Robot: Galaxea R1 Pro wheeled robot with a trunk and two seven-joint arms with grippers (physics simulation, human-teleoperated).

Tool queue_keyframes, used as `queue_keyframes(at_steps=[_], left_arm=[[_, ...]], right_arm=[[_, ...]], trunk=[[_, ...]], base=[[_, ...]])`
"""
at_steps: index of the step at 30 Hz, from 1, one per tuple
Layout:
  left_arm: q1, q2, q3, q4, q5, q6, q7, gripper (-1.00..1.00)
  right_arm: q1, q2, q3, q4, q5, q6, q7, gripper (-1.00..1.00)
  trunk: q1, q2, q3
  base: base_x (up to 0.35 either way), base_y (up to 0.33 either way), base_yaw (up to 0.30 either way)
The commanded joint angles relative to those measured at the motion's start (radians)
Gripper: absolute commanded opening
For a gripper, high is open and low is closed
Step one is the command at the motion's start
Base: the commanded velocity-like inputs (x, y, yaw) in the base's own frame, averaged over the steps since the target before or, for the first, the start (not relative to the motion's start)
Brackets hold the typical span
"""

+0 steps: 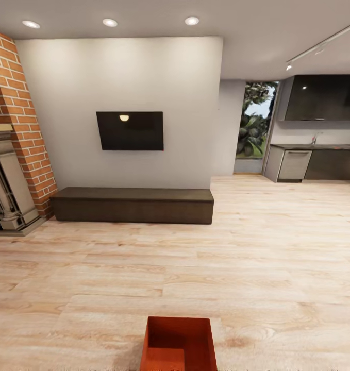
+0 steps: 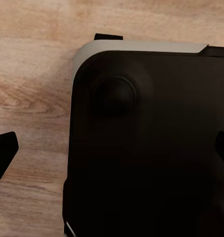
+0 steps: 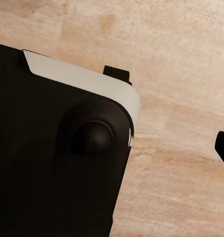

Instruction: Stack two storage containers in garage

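Living room: orange-red storage container (image 1: 178, 344) sits on light wood planks (image 1: 257, 268), low centre of head view, directly ahead of robot, likely lined up for pickup. Dark low cabinet (image 1: 133, 204) beyond, against wall. Both wrist views face robot's base (image 2: 151, 143); jaws' state: cannot tell.

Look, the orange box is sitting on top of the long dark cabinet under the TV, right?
Not quite. The box sits on the wood floor, close in front of the robot, well away from the cabinet. The cabinet is indeed under the TV. The head view shows it.
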Motion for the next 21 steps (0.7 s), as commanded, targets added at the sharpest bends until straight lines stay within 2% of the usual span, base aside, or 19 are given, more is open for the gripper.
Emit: queue_keyframes(at_steps=[1,21], left_arm=[[0.0,0.0,0.0,0.0,0.01,-0.002,0.0,1.0],[0.0,0.0,0.0,0.0,0.01,-0.002,0.001,1.0]], right_arm=[[-0.001,0.0,0.007,0.002,-0.011,-0.004,0.005,1.0],[-0.001,-0.001,0.007,0.002,-0.011,-0.004,0.005,1.0]], trunk=[[0.0,-0.001,-0.003],[0.0,-0.001,-0.034]], base=[[0.0,0.0,0.0],[0.0,0.0,0.0]])
